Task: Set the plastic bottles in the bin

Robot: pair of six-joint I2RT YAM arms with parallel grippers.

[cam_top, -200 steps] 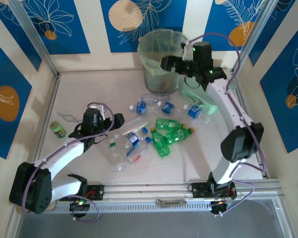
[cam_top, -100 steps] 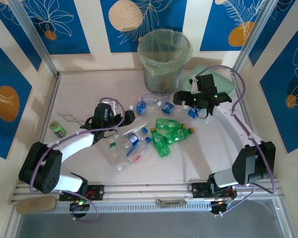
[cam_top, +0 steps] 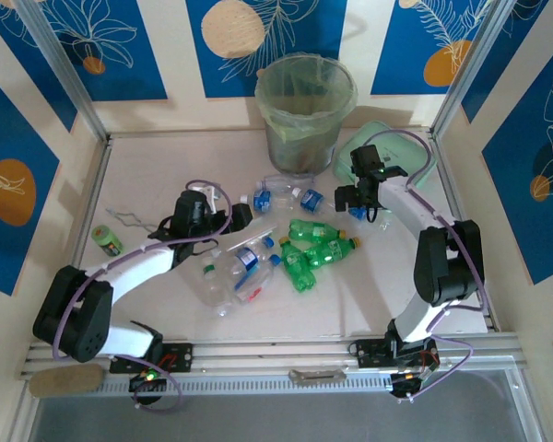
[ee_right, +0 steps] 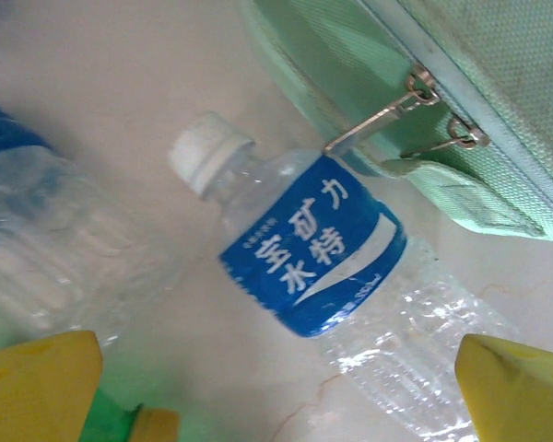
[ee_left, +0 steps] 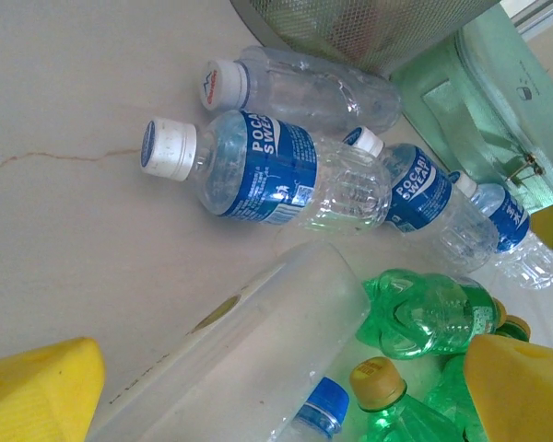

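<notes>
The bin [cam_top: 306,101], a round grey-green bucket with a pale green liner, stands at the back of the table. Plastic bottles lie scattered in front of it: clear ones with blue labels [cam_top: 278,196], green ones [cam_top: 318,244] and crushed clear ones [cam_top: 232,272]. My right gripper [cam_top: 358,203] [ee_right: 276,387] hangs open just over a blue-labelled, white-capped bottle [ee_right: 313,244] beside the mint-green bag. My left gripper [cam_top: 232,221] [ee_left: 276,396] is open and low over a large clear bottle [ee_left: 258,341], with blue-labelled bottles [ee_left: 267,170] beyond it.
A mint-green fabric bag with metal zip pulls lies right of the bin, close to my right gripper. A small green can and a bent wire [cam_top: 124,218] sit at the left. Walls enclose the table.
My right arm has swung from over the bin down to the table beside the blue-labelled bottle, its jaws opening wider. My left arm reached slightly further toward the pile, then held.
</notes>
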